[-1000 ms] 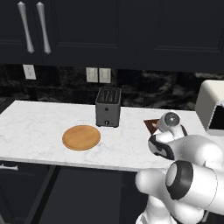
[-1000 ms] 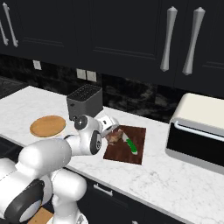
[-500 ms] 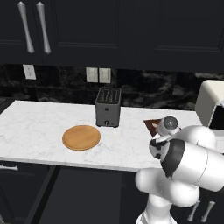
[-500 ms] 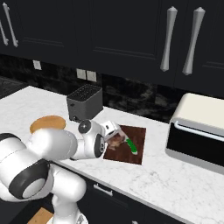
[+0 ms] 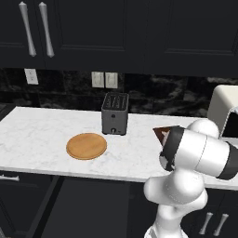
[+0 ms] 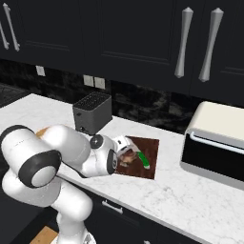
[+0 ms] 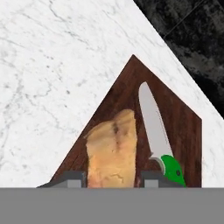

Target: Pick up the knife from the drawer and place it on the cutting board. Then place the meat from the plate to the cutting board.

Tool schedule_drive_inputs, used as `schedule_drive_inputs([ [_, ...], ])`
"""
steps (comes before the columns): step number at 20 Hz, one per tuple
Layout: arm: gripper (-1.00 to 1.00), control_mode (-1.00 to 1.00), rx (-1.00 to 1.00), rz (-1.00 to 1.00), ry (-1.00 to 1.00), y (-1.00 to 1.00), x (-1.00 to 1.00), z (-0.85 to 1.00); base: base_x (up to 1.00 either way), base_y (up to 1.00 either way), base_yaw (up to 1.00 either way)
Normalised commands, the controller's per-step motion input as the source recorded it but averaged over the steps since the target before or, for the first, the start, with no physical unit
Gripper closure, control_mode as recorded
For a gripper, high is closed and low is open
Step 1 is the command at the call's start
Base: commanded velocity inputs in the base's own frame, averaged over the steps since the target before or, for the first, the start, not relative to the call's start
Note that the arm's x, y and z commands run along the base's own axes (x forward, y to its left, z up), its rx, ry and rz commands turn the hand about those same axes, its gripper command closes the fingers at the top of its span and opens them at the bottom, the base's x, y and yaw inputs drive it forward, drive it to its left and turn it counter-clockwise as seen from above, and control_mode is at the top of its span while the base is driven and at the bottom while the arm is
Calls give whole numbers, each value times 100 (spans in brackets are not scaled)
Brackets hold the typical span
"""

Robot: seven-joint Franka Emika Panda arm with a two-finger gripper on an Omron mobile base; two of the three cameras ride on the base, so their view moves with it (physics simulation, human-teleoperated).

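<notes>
Looking across our white marble bench (image 5: 42,135) under black cabinets (image 6: 119,33), we see toaster (image 6: 92,112), empty plate (image 5: 86,146); our pincer (image 7: 113,177) grasps meat (image 7: 111,151) over the cutting board (image 7: 179,127), knife (image 7: 158,133) at its 3 o'clock.

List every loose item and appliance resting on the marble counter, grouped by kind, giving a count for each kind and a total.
Knife: 1
Meat: 1
Cutting board: 1
Plate: 1
Toaster: 1
Toaster oven: 1
Total: 6
</notes>
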Motion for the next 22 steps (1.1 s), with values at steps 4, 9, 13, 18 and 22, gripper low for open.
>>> schedule_drive_inputs([
  [4,100,-100,0,0,0,0,0,-46,0,0,0],
  [9,-100,-100,0,0,2,4,-13,-42,0,0,0],
  [13,-100,-100,0,0,0,16,-30,-28,0,0,0],
  [18,-100,-100,0,-1,1,7,-26,-9,0,0,0],
  [22,-100,-100,0,-4,-1,0,-16,19,0,0,0],
])
